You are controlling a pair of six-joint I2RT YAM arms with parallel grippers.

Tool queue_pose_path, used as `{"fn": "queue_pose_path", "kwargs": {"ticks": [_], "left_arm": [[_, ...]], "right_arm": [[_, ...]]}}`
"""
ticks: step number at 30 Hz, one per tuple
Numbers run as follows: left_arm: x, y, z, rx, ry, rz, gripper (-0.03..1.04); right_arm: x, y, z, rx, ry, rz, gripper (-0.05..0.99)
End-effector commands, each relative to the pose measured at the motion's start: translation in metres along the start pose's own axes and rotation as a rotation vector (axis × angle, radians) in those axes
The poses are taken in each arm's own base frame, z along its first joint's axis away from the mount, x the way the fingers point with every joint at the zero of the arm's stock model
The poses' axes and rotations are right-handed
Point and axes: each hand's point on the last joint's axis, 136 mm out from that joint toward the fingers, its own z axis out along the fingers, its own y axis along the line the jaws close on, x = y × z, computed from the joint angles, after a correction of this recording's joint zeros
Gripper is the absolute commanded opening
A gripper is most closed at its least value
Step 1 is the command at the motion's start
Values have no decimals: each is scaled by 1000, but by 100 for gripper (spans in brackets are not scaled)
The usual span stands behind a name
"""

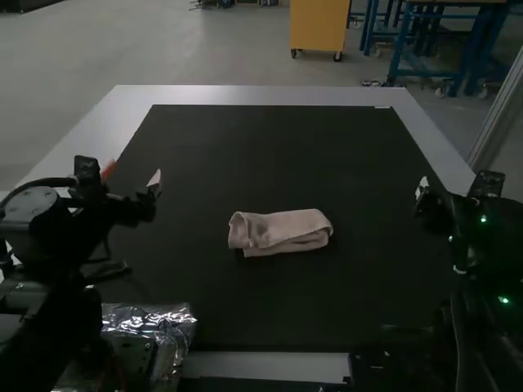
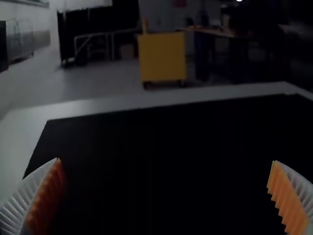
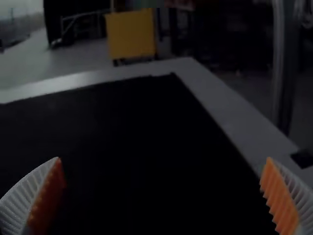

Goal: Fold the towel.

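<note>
Towel on dark, matte mat, soft-looking, folded into stubby oblong, layers skewed along near side. Nearly done, by my reckoning, though in this dim light loose edge could be hidden. Now for neat finish: pinch outer layer only, ease edges square, press lightly, no dragging. Pale, smooth tabletop borders mat. Left gripper empty, fingers spread; right gripper likewise, both well apart from towel.

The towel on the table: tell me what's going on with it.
Neither robot arm is handling the towel right now. It lies on the dark mat between them, folded into a small, slightly uneven oblong with layers showing along its near side. The left gripper and right gripper are both open and away from it. The folding looks largely done.
</note>
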Motion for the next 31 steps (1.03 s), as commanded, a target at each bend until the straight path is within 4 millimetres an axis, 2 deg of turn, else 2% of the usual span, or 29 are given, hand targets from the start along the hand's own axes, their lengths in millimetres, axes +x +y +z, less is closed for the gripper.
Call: {"fn": "queue_pose_path", "kwargs": {"ticks": [1,3,8,13,18,31], "left_arm": [[11,6,0,-36,39,-29,97],[14,15,-1,-88,51,-30,97],[15,19,-1,-110,55,-30,97],[16,23,-2,-131,59,-29,97],[16,23,-2,-131,59,-29,97],[16,23,-2,-131,59,-29,97]], "right_arm": [[-1,-13,0,67,-11,-29,91],[0,-12,0,66,-8,-37,91],[0,-10,0,51,-4,-39,91],[5,1,0,-12,13,-43,91],[15,19,-2,-123,56,-44,91],[16,19,-2,-123,59,-44,91]]}}
